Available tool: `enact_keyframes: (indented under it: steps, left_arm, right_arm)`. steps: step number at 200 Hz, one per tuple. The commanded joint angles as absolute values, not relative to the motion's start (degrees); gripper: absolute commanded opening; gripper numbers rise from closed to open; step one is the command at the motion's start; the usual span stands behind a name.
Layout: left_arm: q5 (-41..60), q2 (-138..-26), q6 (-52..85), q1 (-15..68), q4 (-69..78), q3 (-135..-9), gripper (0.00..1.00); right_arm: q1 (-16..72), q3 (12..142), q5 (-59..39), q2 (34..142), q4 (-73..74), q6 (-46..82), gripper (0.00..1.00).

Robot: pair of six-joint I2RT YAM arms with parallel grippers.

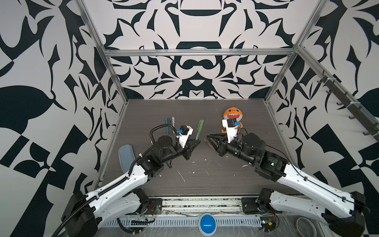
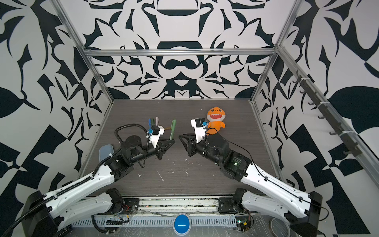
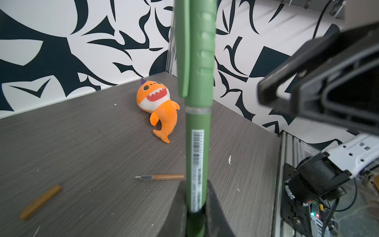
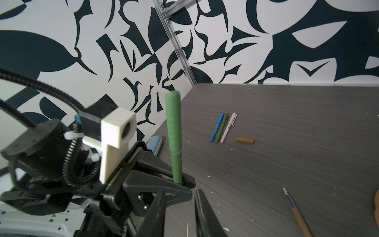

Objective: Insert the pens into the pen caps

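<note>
1. Grey-blue pad (image 1: 126,158), at the left edge of the table (image 1: 205,182). Not of the task.
2. Three capped pens (image 4: 222,128): blue, dark green and pale pink, side by side, far left. Judged finished.
3. Left claw (image 1: 197,141): clamped on the lower end of a green pen (image 1: 200,129), which stands upright with its cap on. The arm reaches forward and inward, wrist high.
4. Mustard cap (image 4: 244,140): loose on the table, near the three. Judged light, smooth and apt to roll. Take it across the closed end, leaving the mouth free.
5. Orange-brown pen (image 4: 297,213): uncapped, flat on the table near the middle. Judged light, stiff and slippery, with a fine, fragile nib. Take it mid-barrel, well off the nib.
6. Right claw (image 4: 180,192): narrowly parted, empty. The arm mirrors the left one, and its tips point inward toward the green pen.
7. Orange plush shark (image 1: 232,116), far right. Not of the task.
</note>
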State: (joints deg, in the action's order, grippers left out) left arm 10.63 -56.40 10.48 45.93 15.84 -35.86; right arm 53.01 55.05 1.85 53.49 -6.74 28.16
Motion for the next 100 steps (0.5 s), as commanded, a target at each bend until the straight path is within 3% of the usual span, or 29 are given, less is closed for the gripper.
enact_keyframes:
  steps: [1, 13, 55, 100]
  left_arm:
    - [10.4, -56.7, 8.2, 45.8, 19.4, -34.7, 0.00]
    - [10.9, -56.8, 8.0, 45.8, 18.8, -35.1, 0.00]
    - [11.5, -56.3, 8.1, 45.8, 18.3, -35.7, 0.00]
    - [13.1, -55.1, 8.3, 45.8, 17.9, -35.8, 0.00]
  right_arm:
    - [52.8, 64.9, 3.4, 55.6, -16.2, 22.1, 0.18]
    - [52.6, 69.1, 2.5, 57.9, -18.4, 20.5, 0.18]
    - [52.2, 76.4, 0.0, 63.4, -17.5, 19.2, 0.36]
    - [51.4, 78.2, 1.0, 66.0, -16.5, 20.1, 0.40]
